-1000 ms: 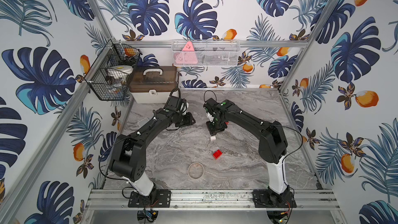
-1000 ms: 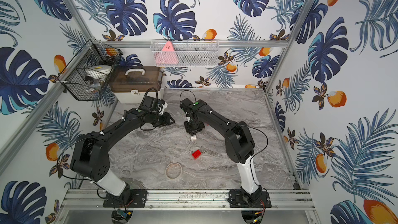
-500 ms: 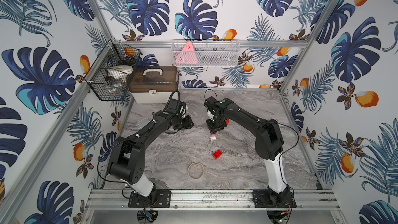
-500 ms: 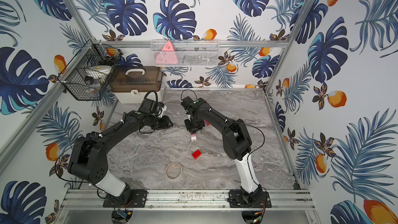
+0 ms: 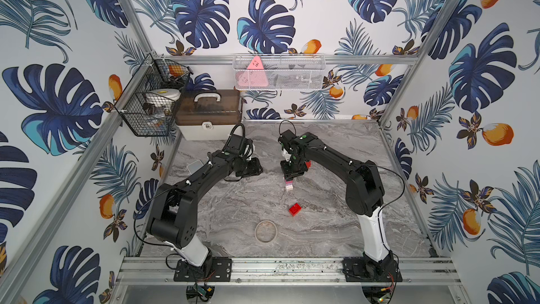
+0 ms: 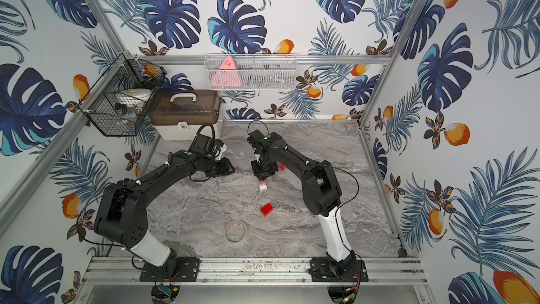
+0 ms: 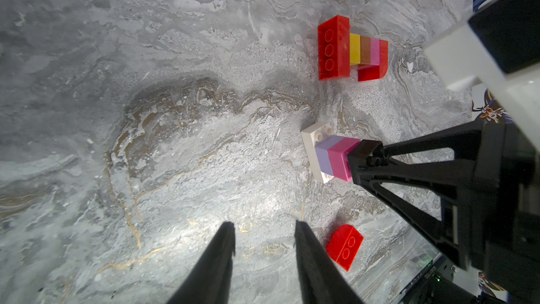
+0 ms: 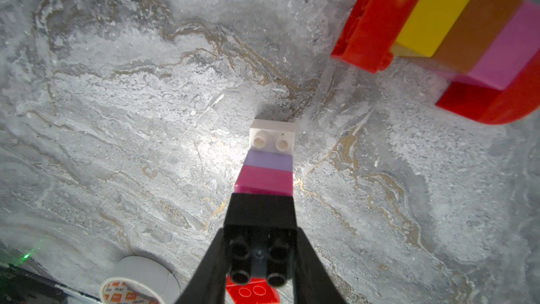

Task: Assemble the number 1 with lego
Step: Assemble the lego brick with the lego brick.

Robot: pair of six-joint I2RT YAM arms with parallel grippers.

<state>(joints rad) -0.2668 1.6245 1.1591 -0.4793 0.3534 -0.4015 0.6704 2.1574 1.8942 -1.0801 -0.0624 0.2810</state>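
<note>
- A grey marble table point(image 5: 336, 229) sits between walls papered with blue leaves and orange fruit.
- In the far left corner a black wire basket point(image 5: 152, 103) hangs on the frame. A brown-lidded box point(image 5: 209, 115) stands just beside it.
- The left gripper point(image 7: 264, 225) hovers over bare marble, its 2 fingers spread apart with nothing between them.
- A tan ring point(image 5: 265, 231) lies flat near the front edge, apart from all the bricks.
- The right gripper point(image 8: 261, 232) is clamped on a black brick point(image 8: 260, 214), which tops a stack of 4.
- Below the black brick come a pink brick point(image 8: 264, 179), a lilac brick point(image 8: 268, 159) and a white base point(image 8: 273, 135).
- The white base is longer than the lilac brick, and in the left wrist view bare studs show past it at both ends.
- In both top views this stack hangs under the right gripper near the middle of the table. Whether the white base touches the marble cannot be told.
- A loose red brick point(image 5: 295, 209) lies on the marble between the held stack and the tan ring.
- Near the right gripper a second stack lies on its side on the table.
- It starts with a long red brick point(image 7: 334, 48) showing 3 studs, then a yellow brick point(image 7: 354, 49), an orange brick point(image 7: 365, 51) and a thin pink layer point(image 7: 375, 52).
- It ends in a rounded red piece point(image 7: 377, 65).
</note>
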